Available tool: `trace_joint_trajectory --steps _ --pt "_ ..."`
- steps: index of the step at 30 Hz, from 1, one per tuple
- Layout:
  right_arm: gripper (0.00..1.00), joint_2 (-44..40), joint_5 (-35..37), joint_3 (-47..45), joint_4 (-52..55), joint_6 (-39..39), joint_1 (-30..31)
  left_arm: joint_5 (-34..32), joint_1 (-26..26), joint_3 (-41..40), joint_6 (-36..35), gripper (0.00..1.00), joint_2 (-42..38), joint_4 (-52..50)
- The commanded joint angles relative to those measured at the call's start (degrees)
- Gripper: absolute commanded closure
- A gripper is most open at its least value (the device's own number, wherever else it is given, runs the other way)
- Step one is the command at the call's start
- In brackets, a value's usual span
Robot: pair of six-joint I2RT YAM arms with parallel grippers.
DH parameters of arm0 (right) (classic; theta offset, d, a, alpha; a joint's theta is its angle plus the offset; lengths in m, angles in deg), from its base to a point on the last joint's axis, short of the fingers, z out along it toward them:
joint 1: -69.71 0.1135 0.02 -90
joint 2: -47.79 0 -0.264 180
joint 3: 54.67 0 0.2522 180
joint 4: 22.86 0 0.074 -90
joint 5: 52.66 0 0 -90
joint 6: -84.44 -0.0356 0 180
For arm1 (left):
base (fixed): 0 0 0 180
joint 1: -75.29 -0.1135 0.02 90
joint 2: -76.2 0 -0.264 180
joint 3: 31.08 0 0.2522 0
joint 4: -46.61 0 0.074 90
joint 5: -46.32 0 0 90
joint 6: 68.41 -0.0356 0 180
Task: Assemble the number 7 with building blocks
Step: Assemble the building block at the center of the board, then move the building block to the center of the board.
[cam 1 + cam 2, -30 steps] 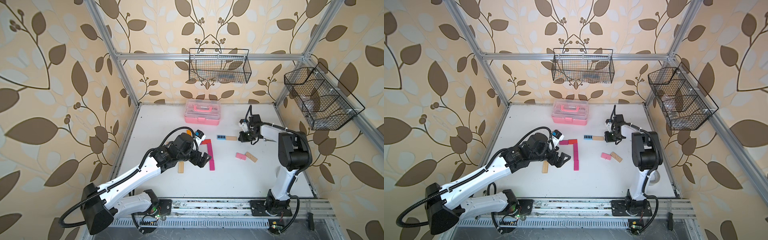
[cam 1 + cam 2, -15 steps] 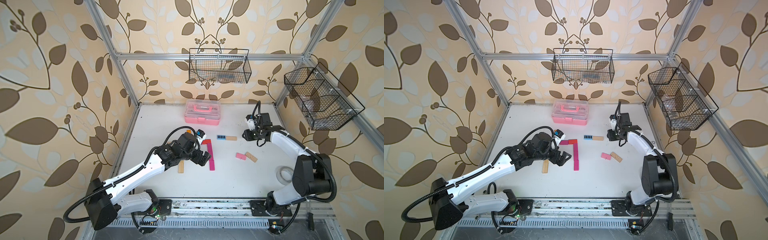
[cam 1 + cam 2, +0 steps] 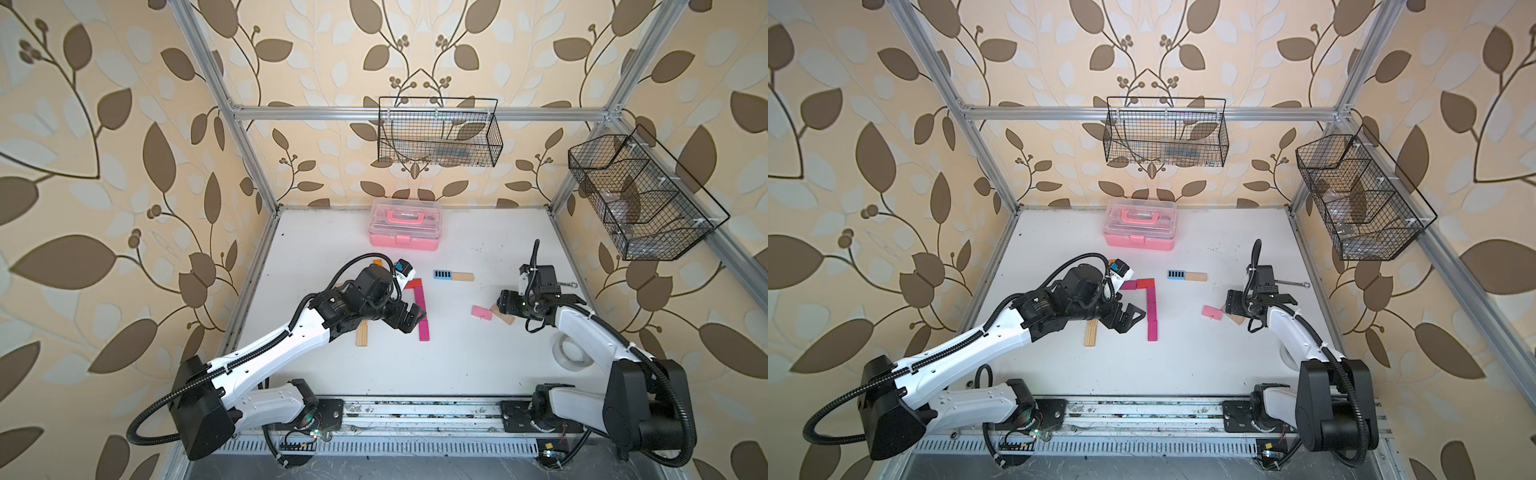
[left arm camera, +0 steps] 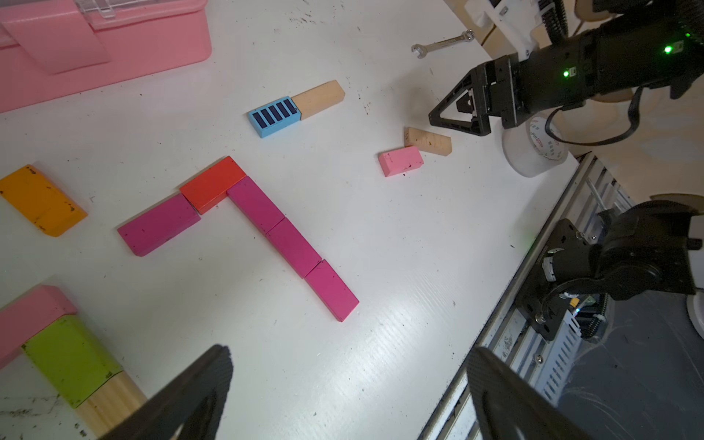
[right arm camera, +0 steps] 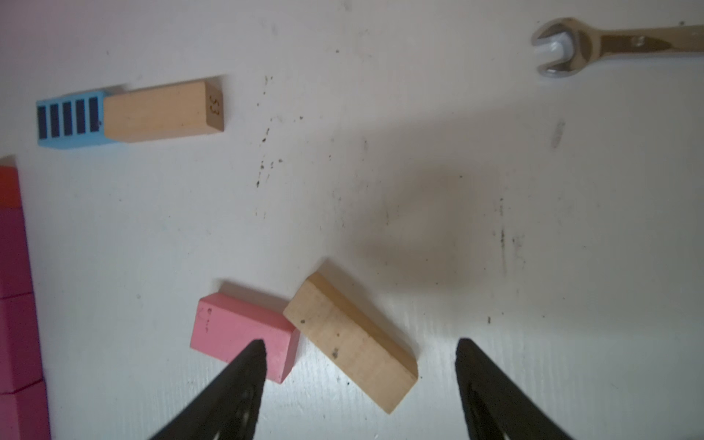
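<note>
The number 7 lies flat as a magenta block (image 4: 160,224) and a red block (image 4: 213,184) joined to a descending bar of three magenta blocks (image 3: 422,316) (image 3: 1152,311). My left gripper (image 3: 410,318) (image 3: 1128,319) (image 4: 348,356) hovers open and empty beside that bar. My right gripper (image 3: 500,306) (image 5: 360,344) is open over a plain wood block (image 5: 350,343) (image 3: 506,319) that touches a light pink block (image 5: 244,335) (image 3: 482,312). The wood block lies between the jaws, and one fingertip overlaps the pink one.
A blue-striped block (image 3: 443,274) abuts another wood block (image 3: 462,276). Orange (image 4: 42,200), pink (image 4: 30,312), lime (image 4: 70,358) and wood (image 3: 362,334) blocks lie under the left arm. A pink case (image 3: 403,226) stands at the back; a wrench (image 5: 609,44) and a tape roll (image 3: 571,353) lie at the right.
My right arm swung from beside the blue-striped and wood pair toward the front, over the pink and wood blocks, and its jaws opened. The left arm hardly moved.
</note>
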Motion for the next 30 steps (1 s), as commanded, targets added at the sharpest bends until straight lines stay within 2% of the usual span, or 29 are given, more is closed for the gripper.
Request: trace_joint_trajectory --steps 1,7,12,17,23,30 --pt "0.25 2.4 -4.0 0.4 -1.6 0.7 -1.0 0.9 0.2 0.0 -0.9 0.01 -3.3 2.2" --pt "0.29 6.9 -9.1 1.8 -0.2 2.3 -0.5 -0.3 0.2 -0.3 -0.9 0.01 -4.9 1.8" --pt "0.32 7.1 -8.4 0.3 0.6 1.3 3.0 -0.2 0.2 -0.5 -1.1 0.01 -5.7 2.5" --pt "0.40 6.7 -4.1 0.4 1.8 0.1 6.8 0.8 0.2 -0.3 -1.3 0.01 -5.5 2.6" --pt "0.51 7.0 -0.9 1.6 3.8 0.2 7.5 1.1 0.2 -0.1 -1.5 0.01 -5.2 2.5" --pt "0.58 8.5 1.5 2.1 3.6 0.1 7.8 1.4 0.2 0.9 -1.9 0.01 -4.2 2.3"
